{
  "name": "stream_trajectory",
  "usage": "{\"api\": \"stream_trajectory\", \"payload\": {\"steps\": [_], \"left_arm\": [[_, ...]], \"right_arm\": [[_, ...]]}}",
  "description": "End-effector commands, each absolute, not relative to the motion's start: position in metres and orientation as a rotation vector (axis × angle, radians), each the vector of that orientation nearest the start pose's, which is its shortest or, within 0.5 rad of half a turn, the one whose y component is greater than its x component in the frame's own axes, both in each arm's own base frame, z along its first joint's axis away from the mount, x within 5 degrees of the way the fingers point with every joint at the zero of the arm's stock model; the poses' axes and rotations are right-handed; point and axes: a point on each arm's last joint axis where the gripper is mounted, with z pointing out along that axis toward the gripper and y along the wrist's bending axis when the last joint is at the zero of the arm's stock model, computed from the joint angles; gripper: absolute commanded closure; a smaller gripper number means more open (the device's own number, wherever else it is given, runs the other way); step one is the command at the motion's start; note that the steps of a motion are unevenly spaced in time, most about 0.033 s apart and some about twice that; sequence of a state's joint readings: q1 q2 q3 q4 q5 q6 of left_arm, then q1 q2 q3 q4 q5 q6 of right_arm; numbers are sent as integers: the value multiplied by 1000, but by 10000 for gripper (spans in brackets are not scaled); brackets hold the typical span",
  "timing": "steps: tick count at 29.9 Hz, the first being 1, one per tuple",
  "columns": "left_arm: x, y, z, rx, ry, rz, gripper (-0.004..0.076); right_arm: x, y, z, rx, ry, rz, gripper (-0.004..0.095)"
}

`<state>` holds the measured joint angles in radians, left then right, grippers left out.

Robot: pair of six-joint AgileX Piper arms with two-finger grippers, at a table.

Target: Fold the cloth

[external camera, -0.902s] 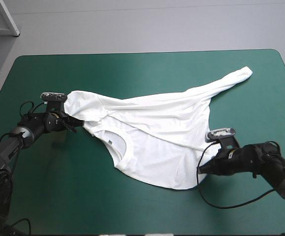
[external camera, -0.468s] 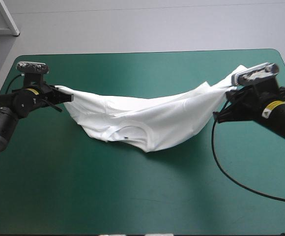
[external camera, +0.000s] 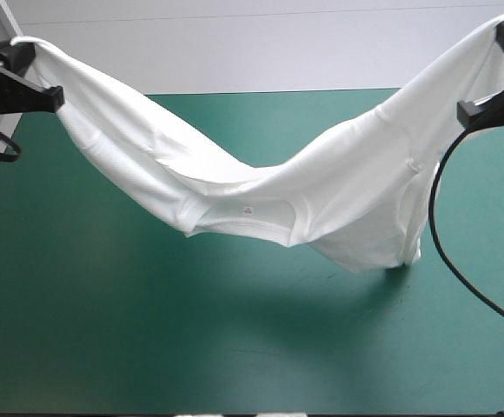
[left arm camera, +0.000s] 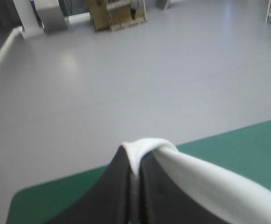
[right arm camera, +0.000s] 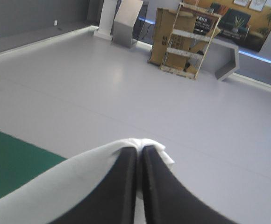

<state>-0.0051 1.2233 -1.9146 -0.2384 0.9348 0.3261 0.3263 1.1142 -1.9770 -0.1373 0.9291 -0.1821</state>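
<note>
White T-shirt hangs slung between both grippers, above teal-green table. Middle sags, collar and label show near centre. Lowest fold close to table right of centre, contact unclear. Left gripper high near far left corner, black fingers pinched almost together on T-shirt edge. Right gripper high near far right corner, fingers likewise clamped on fabric.
</note>
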Motion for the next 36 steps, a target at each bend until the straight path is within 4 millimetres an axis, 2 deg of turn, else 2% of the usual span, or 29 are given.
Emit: {"api": "stream_trajectory", "payload": {"steps": [1,5,8,12,17,19,23,25,27,30,33,36], "left_arm": [[144,-21,628,298,1459,-34,705],[104,-22,659,298,1293,-35,705],[66,-23,681,299,1143,-38,705],[25,-23,697,296,998,-15,705],[-16,-22,707,292,861,1,705],[-29,-22,709,291,815,8,705],[-41,-23,710,302,774,25,705],[-36,-23,710,303,786,24,705],[-21,-22,709,304,832,26,705],[18,-23,703,314,951,13,705],[68,-24,691,322,1099,-9,705],[125,-24,669,327,1268,-36,705]], "right_arm": [[89,19,651,-313,1273,-62,922],[52,7,674,-277,1127,-54,922],[12,-2,690,-254,986,2,926],[-29,-9,699,-279,854,45,926],[-50,-15,701,-277,805,41,926],[-52,-16,702,-276,790,32,925],[-55,-18,703,-270,764,14,925],[-50,-16,703,-270,769,-4,925],[-36,-13,703,-272,803,-27,925],[-3,-6,699,-276,909,-50,925],[46,6,687,-295,1066,-99,926],[96,21,669,-323,1211,-107,926]]}}
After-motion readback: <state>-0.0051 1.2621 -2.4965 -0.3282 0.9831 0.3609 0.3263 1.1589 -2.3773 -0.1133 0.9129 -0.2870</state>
